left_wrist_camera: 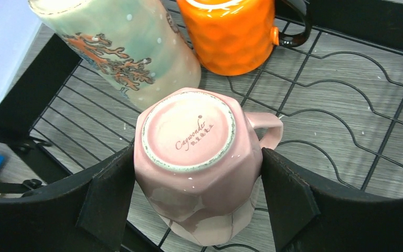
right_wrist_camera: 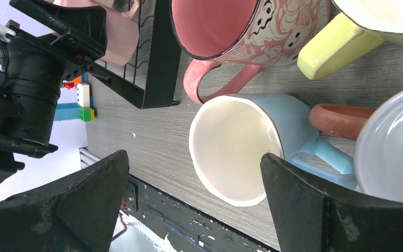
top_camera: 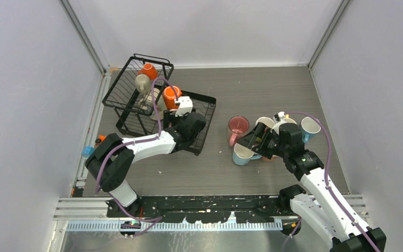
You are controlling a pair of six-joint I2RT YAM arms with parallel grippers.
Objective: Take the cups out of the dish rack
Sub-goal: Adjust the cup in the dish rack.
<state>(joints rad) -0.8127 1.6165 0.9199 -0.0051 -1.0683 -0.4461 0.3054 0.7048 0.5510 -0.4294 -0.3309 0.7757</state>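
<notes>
The black wire dish rack [top_camera: 128,100] stands at the back left. Its basket holds an orange mug [top_camera: 148,70] and a beige mug [top_camera: 141,82]. On its tray stand another orange mug [top_camera: 171,97] [left_wrist_camera: 230,34] and a speckled pale green mug [left_wrist_camera: 131,50]. My left gripper [top_camera: 176,118] [left_wrist_camera: 197,184] is shut on an upside-down pink mug [left_wrist_camera: 189,152] over the tray [left_wrist_camera: 341,105], one finger on each side. My right gripper [top_camera: 250,140] [right_wrist_camera: 194,205] is open and empty over a light blue mug [top_camera: 241,155] [right_wrist_camera: 241,152] that stands on the table.
Near the right gripper on the table stand a pink patterned mug [top_camera: 237,127] [right_wrist_camera: 231,26], a yellow-handled mug [top_camera: 265,123] [right_wrist_camera: 336,47], a white mug [top_camera: 285,124], another light blue mug [top_camera: 309,127] and a brown-handled one [right_wrist_camera: 341,115]. Small toy blocks [top_camera: 87,150] lie by the left wall.
</notes>
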